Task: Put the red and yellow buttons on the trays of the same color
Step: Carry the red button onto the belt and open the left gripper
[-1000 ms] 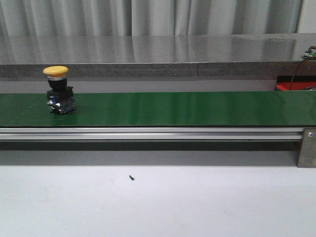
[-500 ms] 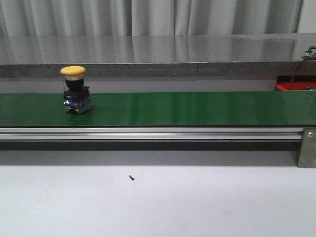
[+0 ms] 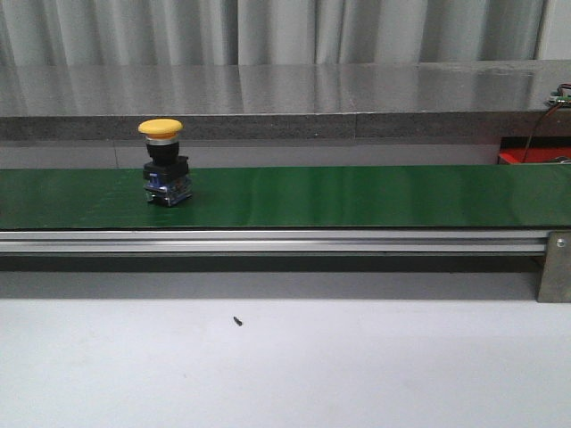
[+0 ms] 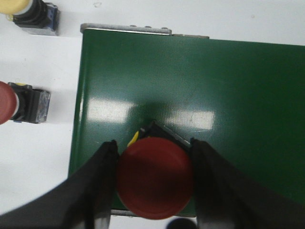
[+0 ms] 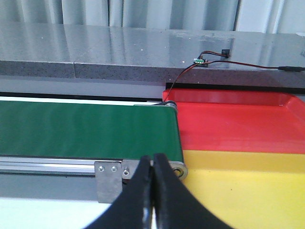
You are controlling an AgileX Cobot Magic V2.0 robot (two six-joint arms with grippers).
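Observation:
A yellow button (image 3: 164,165) stands upright on the green belt (image 3: 357,196), left of its middle. In the left wrist view, a red button (image 4: 155,183) sits at the belt's end (image 4: 190,86). My left gripper (image 4: 153,145) is shut on the red cap, one finger against each side. My right gripper (image 5: 153,160) is shut and empty, near the belt's other end. Just beyond it lie the red tray (image 5: 238,124) and the yellow tray (image 5: 248,191). Neither gripper shows in the front view.
Two spare buttons lie on the white table beside the belt's end: a yellow one (image 4: 28,12) and a red one (image 4: 21,101). A small black screw (image 3: 237,321) lies on the table in front of the belt. A grey ledge (image 3: 268,125) runs behind it.
The yellow button has travelled to the right along the belt, still upright.

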